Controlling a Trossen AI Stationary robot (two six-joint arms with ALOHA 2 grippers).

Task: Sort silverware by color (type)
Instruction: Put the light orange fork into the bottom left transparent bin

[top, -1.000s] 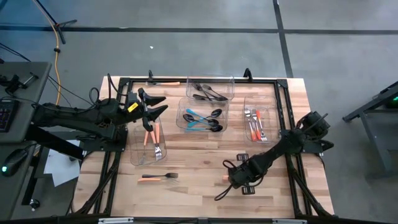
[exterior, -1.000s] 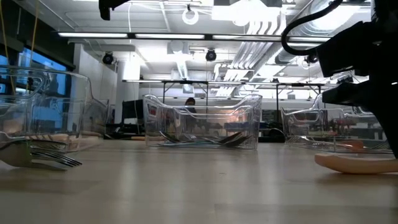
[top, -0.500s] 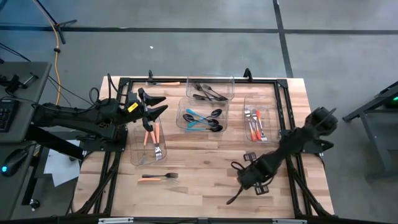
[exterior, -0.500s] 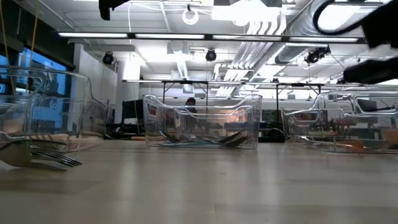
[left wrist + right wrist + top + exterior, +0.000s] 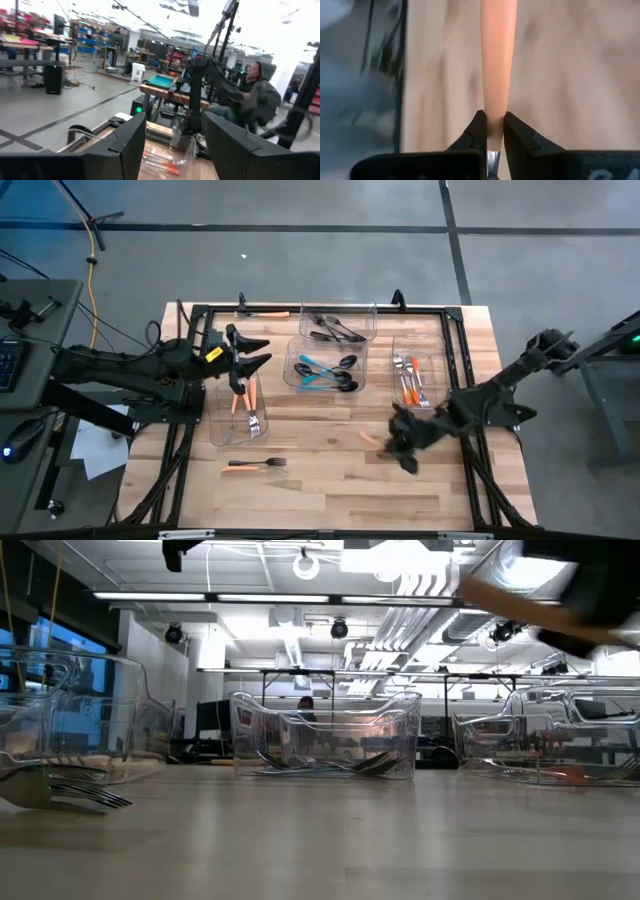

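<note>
My right gripper hangs over the table's near right part, shut on an orange-handled piece of silverware whose handle points toward the table's left. The low view shows that handle high above the tabletop. My left gripper stands open over the far end of the left clear bin, which holds orange-handled forks. Another orange-handled fork lies flat on the table near the front edge. My right gripper pinches the orange handle between its two fingers, close to where the handle meets the metal part. The handle runs on past the fingertips, in line with them. The fingers slant downward, and the piece is lifted clear of the table.
A middle bin holds teal and black spoons. A far bin holds black pieces, and a right bin holds orange-handled and silver ones. An orange piece lies by the far frame rail. People and benches show in the room beyond.
My right gripper has risen from the tabletop and gone toward the far edge and the right bin, rolling and tipping less steeply as it went. The orange-handled piece, which lay on the table a second ago, is now lifted clear with it.
</note>
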